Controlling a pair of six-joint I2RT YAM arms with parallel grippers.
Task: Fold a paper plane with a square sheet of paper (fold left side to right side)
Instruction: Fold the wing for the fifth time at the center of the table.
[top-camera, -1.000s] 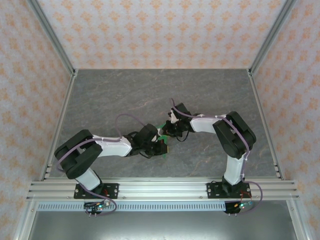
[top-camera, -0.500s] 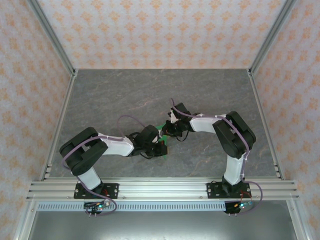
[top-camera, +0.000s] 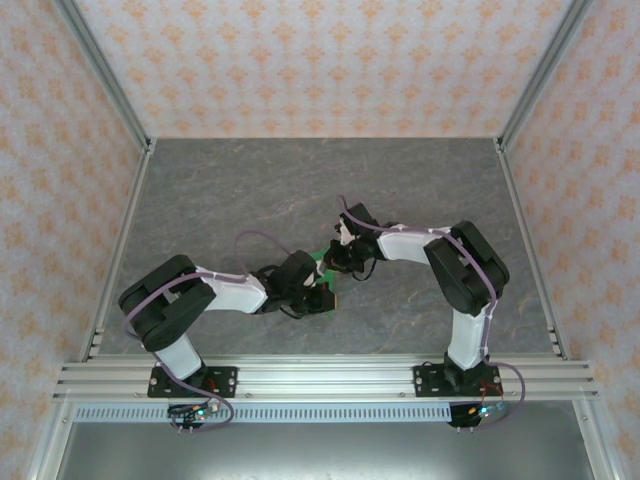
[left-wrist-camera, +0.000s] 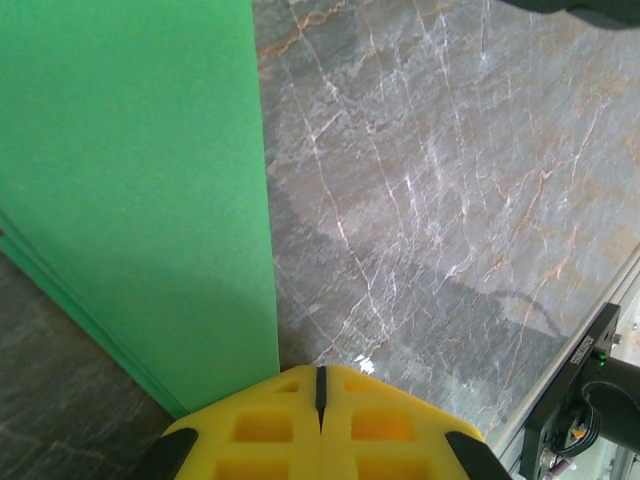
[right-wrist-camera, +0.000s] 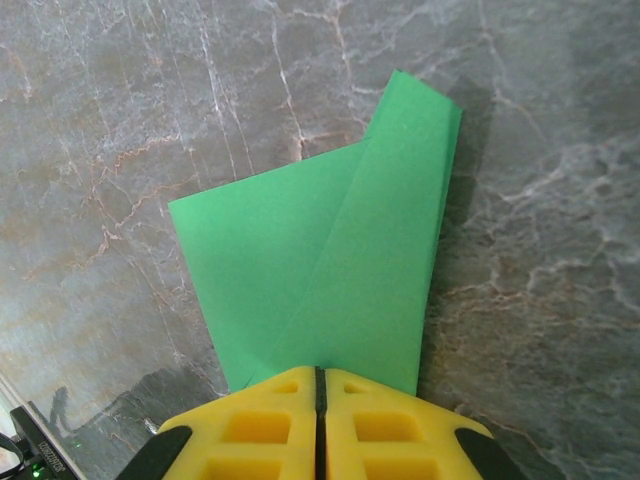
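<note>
The left gripper (left-wrist-camera: 320, 385) has its yellow fingers pressed together, right at the bottom corner of the folded green sheet of paper (left-wrist-camera: 140, 180). The right gripper (right-wrist-camera: 320, 385) is pressed together too, with its tips over the paper's bottom edge. The paper lies on the gray bench (left-wrist-camera: 450, 200), in the middle of the top view.

Marbled grey table (top-camera: 250, 190), 1 green paper (right-wrist-camera: 330, 270) (folded)

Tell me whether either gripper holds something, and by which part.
Cannot be told: left gripper and right gripper are shut, tips touching the folded green paper, pinching or only pressing.
</note>
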